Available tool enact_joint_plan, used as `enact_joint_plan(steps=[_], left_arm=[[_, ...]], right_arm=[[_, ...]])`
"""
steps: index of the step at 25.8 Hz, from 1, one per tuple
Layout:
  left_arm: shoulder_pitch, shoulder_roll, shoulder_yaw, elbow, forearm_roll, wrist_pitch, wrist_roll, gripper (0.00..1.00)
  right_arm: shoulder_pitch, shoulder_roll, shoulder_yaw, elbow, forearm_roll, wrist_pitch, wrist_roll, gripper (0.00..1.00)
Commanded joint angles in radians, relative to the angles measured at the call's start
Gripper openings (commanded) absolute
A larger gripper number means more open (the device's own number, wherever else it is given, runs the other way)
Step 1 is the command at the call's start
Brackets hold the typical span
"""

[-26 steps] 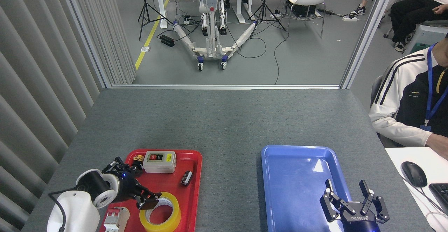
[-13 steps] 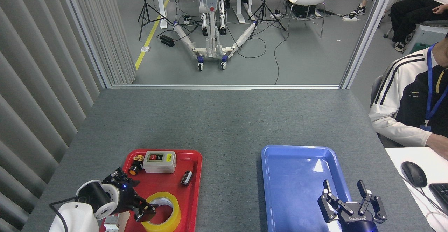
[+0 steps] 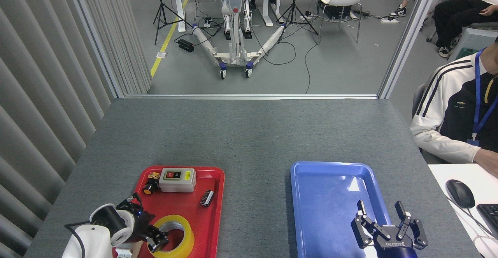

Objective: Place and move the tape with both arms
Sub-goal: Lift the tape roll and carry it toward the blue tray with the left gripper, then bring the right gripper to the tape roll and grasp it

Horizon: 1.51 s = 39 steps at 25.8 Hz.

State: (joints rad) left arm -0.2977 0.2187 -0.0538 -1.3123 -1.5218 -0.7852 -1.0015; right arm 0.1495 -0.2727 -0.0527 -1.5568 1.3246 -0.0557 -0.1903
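The tape, a yellow roll lying flat, sits at the near end of the red tray. My left gripper is down at the roll's left wall, one dark finger reaching into the core hole. The fingers are too dark and small to show whether they clamp the wall. My right gripper hangs open over the near right corner of the blue tray, fingers spread, nothing between them.
On the red tray also lie a grey switch box, an orange-capped button and a small black part. A person sits at the right beside a white desk with a mouse. Slatted wall on the left.
My left gripper has dropped toward me and down onto the tape's left wall; the roll shifted slightly left. My right gripper drifted a little lower in view, still open.
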Motion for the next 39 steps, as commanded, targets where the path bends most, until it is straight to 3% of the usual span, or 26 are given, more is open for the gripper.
enact_joint_plan(steps=[1, 4, 6, 10, 14, 17, 20, 24, 27, 31, 39], left_arm=[[-0.006, -0.007, -0.018, 0.018, 0.014, 0.000, -0.002, 0.00], [-0.009, -0.018, -0.020, 0.018, 0.088, 0.000, 0.000, 0.00], [-0.021, -0.021, -0.017, 0.016, 0.206, 0.000, 0.001, 0.00], [-0.029, -0.050, 0.014, -0.001, 0.539, 0.000, 0.006, 0.00], [-0.029, -0.122, 0.054, 0.022, 0.936, 0.000, 0.018, 0.00], [-0.029, -0.193, 0.029, 0.107, 1.118, 0.000, 0.024, 0.00], [-0.031, -0.260, -0.012, 0.188, 1.120, 0.000, 0.023, 0.00], [-0.064, -0.282, -0.017, 0.349, 1.114, 0.000, 0.023, 0.00], [-0.066, -0.318, -0.018, 0.384, 1.121, 0.000, 0.024, 0.00], [-0.066, -0.351, -0.023, 0.381, 1.131, 0.000, 0.026, 0.00], [-0.058, -0.351, -0.104, 0.363, 1.187, 0.000, 0.027, 0.00]], right_arm=[[-0.001, 0.000, -0.004, -0.003, -0.001, 0.005, 0.000, 0.99], [-0.001, 0.000, -0.015, -0.003, -0.001, 0.005, 0.000, 0.99], [-0.001, 0.000, -0.015, -0.003, -0.001, 0.005, 0.000, 0.99], [-0.001, 0.000, -0.015, -0.003, -0.004, 0.005, -0.001, 0.99], [-0.001, 0.001, -0.015, -0.005, -0.005, 0.004, -0.001, 0.99], [-0.001, 0.000, -0.013, -0.008, -0.005, -0.003, -0.031, 0.99], [-0.002, -0.008, -0.013, -0.009, -0.005, -0.067, -0.104, 0.99], [0.004, -0.033, -0.049, -0.016, -0.007, -0.447, -0.189, 0.99], [0.004, -0.040, -0.049, -0.016, -0.010, -0.730, -0.201, 0.99], [0.016, -0.028, -0.032, -0.016, -0.012, -0.730, -0.189, 0.99], [0.016, 0.012, 0.091, -0.009, -0.007, -0.730, -0.087, 0.99]])
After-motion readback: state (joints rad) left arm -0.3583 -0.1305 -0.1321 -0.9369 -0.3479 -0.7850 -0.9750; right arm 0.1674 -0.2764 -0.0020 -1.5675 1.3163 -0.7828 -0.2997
